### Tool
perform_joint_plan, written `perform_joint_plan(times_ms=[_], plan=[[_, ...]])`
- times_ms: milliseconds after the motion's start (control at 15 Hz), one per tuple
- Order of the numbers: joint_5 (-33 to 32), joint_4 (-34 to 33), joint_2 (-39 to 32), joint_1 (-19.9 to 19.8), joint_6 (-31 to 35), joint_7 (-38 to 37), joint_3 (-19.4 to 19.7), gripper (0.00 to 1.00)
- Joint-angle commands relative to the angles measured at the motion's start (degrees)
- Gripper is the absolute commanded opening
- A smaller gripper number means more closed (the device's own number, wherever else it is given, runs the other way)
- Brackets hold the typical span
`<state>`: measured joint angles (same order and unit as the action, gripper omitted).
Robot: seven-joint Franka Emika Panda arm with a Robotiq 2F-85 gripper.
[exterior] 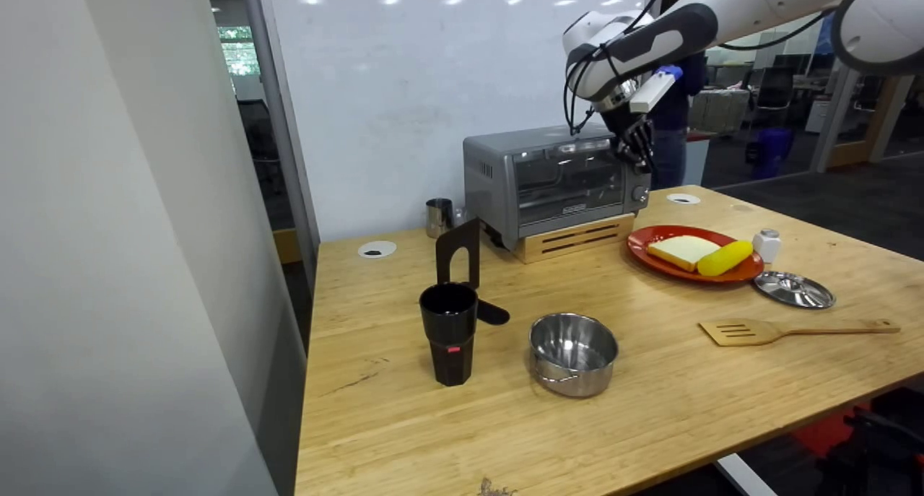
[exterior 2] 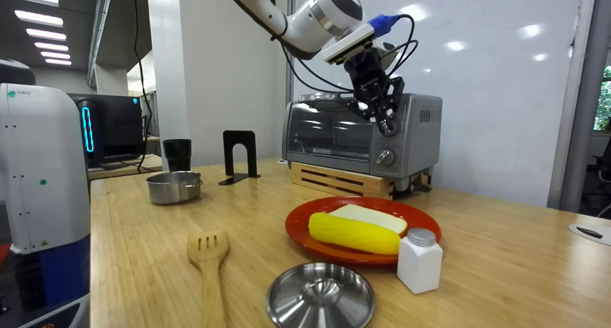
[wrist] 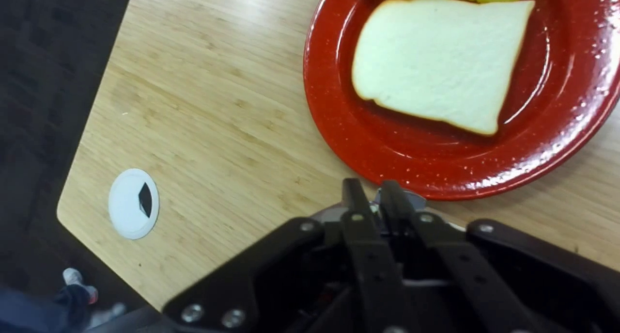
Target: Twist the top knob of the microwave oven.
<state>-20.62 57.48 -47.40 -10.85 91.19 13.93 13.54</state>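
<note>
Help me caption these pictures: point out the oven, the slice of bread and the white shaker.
Oven (exterior: 567,185), in an exterior view: on its glass door.
Slice of bread (wrist: 438,64), in the wrist view: middle of its white top.
White shaker (exterior 2: 420,265), in an exterior view: body, below the cap.

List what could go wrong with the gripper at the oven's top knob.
The gripper might slip on the top knob; whether it grips firmly cannot be told. The lower knob sits right below, so a downward slip might bump it. And the oven rests on a slotted wooden stand, so a hard push might shift it.
</note>
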Motion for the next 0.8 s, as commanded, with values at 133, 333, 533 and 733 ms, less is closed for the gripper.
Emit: perform_joint_plan(times_ms=[133, 333, 533, 733], plan=[[-7.3, 4.8, 4.0, 3.5, -8.3, 4.6, 1.2, 0.58], [-9.4, 8.8, 8.5, 5.1, -10.1, 4.1, 1.1, 0.81], [-10.6, 15.3, 15.3, 6.9, -9.3, 1.7, 0.6, 0.99], [-10.9, 22.5, 23.0, 7.4, -6.8, -3.0, -1.9, 1.0]])
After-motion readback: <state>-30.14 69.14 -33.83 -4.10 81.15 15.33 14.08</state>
